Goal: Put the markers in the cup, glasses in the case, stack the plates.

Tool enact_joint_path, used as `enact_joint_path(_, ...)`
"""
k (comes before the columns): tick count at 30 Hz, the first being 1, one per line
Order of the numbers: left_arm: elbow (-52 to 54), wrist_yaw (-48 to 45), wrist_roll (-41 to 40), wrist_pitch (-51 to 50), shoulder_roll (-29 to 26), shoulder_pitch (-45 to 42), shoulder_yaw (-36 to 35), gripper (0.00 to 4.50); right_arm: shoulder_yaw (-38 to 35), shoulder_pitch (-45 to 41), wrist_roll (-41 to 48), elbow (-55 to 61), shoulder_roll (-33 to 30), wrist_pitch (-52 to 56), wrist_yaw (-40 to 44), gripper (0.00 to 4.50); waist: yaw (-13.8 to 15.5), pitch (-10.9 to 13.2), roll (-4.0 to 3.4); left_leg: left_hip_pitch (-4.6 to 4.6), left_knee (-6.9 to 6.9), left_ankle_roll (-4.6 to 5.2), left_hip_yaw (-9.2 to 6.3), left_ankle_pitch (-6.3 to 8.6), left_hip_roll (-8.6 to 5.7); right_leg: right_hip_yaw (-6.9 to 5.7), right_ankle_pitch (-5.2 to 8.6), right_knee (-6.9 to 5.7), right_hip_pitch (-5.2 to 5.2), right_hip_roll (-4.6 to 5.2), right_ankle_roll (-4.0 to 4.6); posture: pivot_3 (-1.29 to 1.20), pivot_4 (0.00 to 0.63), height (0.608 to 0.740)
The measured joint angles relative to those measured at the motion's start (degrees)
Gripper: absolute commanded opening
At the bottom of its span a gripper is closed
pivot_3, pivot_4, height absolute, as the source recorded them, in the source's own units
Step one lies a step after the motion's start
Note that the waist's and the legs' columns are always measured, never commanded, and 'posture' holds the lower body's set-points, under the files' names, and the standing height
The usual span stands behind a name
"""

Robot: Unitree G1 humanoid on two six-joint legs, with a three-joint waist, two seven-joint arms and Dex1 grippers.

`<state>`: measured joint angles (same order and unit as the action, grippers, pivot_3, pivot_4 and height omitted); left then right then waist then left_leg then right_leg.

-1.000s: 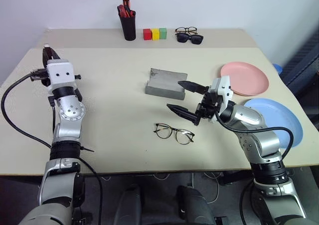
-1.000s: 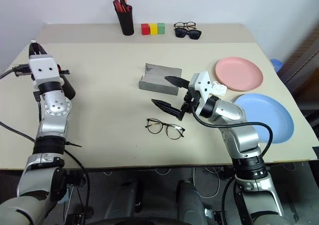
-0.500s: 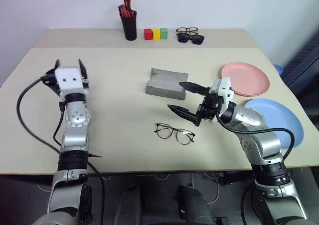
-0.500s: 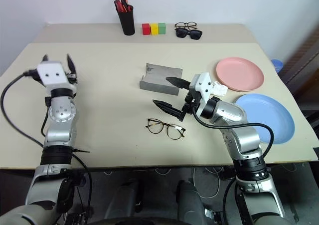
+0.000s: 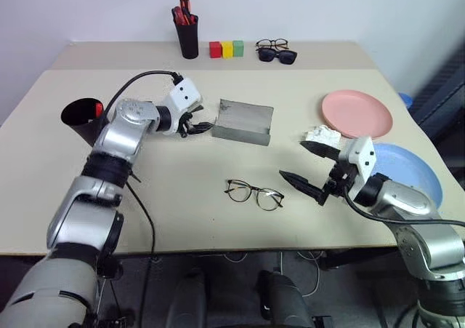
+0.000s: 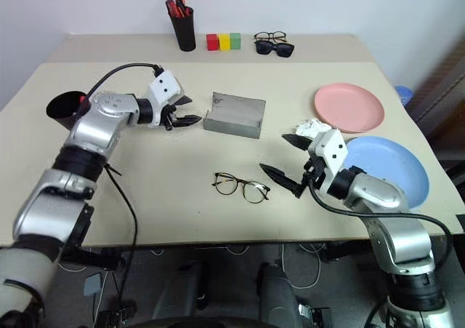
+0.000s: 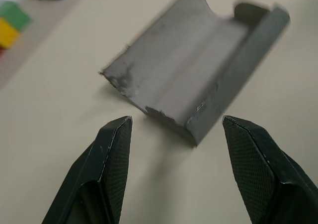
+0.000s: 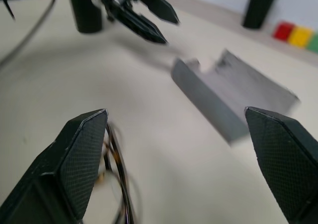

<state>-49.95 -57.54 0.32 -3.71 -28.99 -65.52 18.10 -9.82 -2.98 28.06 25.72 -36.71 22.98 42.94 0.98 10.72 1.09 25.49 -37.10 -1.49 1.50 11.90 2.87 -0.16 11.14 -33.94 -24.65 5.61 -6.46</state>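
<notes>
L gripper (image 5: 197, 127), part open and empty, is aimed at grey matte hinged case (image 5: 243, 121), prob. to steady it. R gripper (image 5: 311, 171), spread wide, empty, is moving to the right near thin black wire-frame glasses (image 5: 253, 194).

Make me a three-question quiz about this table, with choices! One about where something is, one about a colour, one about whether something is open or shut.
1. Where do the wire-frame glasses lie?
A. Inside the grey case
B. On the bare table, nearer the robot than the grey case
C. On the pink plate

2. What colour is the plate nearest the right gripper?
A. Light blue
B. Green
C. Yellow

3. How is the left gripper?
A. Shut on a marker
B. Shut on the case
C. Open, holding nothing

Answers: 1 B, they rest on the tabletop; 2 A, it lies just beside that gripper; 3 C, its fingers stand apart before the case.
</notes>
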Motion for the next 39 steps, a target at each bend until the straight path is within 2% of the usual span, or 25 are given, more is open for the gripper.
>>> enact_joint_path(3, -12.8, -3.1, 4.0, 7.6, 3.3, -7.8, 1.5, 2.94, -3.2, 4.0, 0.3, 2.9, -0.4, 0.3, -1.1, 4.50, 0.1, 0.0, 0.05, 0.06, 0.00, 0.06, 0.00, 0.04, 0.00, 0.00, 0.00, 0.09, 0.00, 0.00, 0.00, 0.00, 0.150, 0.740)
enact_joint_path(6, -20.8, -3.9, 7.8, 12.1, 6.2, -12.6, 2.3, 2.94, -7.1, 9.4, 0.4, 5.3, -0.4, 0.3, -1.7, 4.50, 0.0, 0.0, 0.06, 0.08, 0.01, 0.15, 0.00, 0.09, 0.00, 0.00, 0.00, 0.17, 0.00, 0.00, -0.01, 0.00, 0.150, 0.740)
enact_joint_path(14, -27.5, -1.8, 16.2, 14.2, 11.6, -14.2, 4.2, 2.94, -12.5, 18.1, 0.4, 10.2, 1.8, -0.9, -4.7, 4.50, -0.2, 0.0, 0.09, 0.03, 0.02, 0.16, 0.00, 0.10, 0.01, 0.00, 0.00, 0.14, 0.00, 0.00, -0.01, 0.00, 0.150, 0.740)
enact_joint_path(17, -28.5, 2.1, 19.5, 13.9, 13.2, -14.1, 5.1, 2.09, -12.6, 19.3, 0.4, 11.5, 2.1, -1.0, -5.8, 4.50, -0.1, 0.1, 0.09, 0.04, 0.00, 0.16, 0.00, 0.10, 0.01, 0.00, 0.00, 0.15, 0.00, 0.00, -0.01, 0.00, 0.150, 0.740)
enact_joint_path(19, -28.8, 3.5, 20.8, 13.6, 14.0, -14.1, 5.3, 1.16, -12.6, 19.6, 0.4, 12.5, 2.2, -1.0, -6.5, 4.50, -0.1, 0.1, 0.10, 0.05, 0.00, 0.16, 0.00, 0.10, 0.00, 0.00, 0.00, 0.15, 0.00, 0.00, -0.01, 0.00, 0.150, 0.740)
enact_joint_path(20, -28.8, 4.0, 21.4, 13.3, 14.1, -14.2, 5.3, 0.51, -12.8, 20.1, 0.4, 13.1, 2.3, -1.1, -6.8, 4.50, -0.1, 0.1, 0.10, 0.04, 0.01, 0.16, 0.00, 0.11, 0.00, 0.00, 0.00, 0.16, 0.01, 0.00, -0.02, 0.00, 0.150, 0.740)
enact_joint_path(21, -28.7, 4.1, 21.7, 13.3, 14.4, -14.2, 5.3, 0.12, -13.1, 20.5, 0.4, 13.5, 2.5, -1.1, -7.1, 4.50, 0.0, 0.0, 0.09, 0.01, 0.01, 0.16, 0.00, 0.11, 0.00, 0.00, 0.00, 0.16, 0.05, 0.00, -0.02, 0.00, 0.150, 0.740)
enact_joint_path(31, -29.0, 1.4, 23.0, 12.8, 14.6, -14.2, 3.6, 0.05, -13.2, 21.0, 0.4, 15.2, 2.9, -0.8, -8.9, 4.50, -0.1, 0.1, 0.10, 0.00, 0.00, 0.16, -0.01, 0.11, 0.01, 0.00, 0.00, 0.16, 0.06, 0.00, -0.01, 0.00, 0.150, 0.740)
enact_joint_path(39, -27.4, -20.0, 19.1, 11.9, 10.7, -14.1, 0.3, 0.05, -11.0, 17.5, 0.4, 14.7, 2.4, -0.6, -8.9, 4.50, -0.2, 0.1, 0.09, 0.00, 0.01, 0.17, -0.01, 0.11, 0.01, 0.00, -0.01, 0.12, 0.05, 0.00, 0.00, 0.00, 0.150, 0.740)
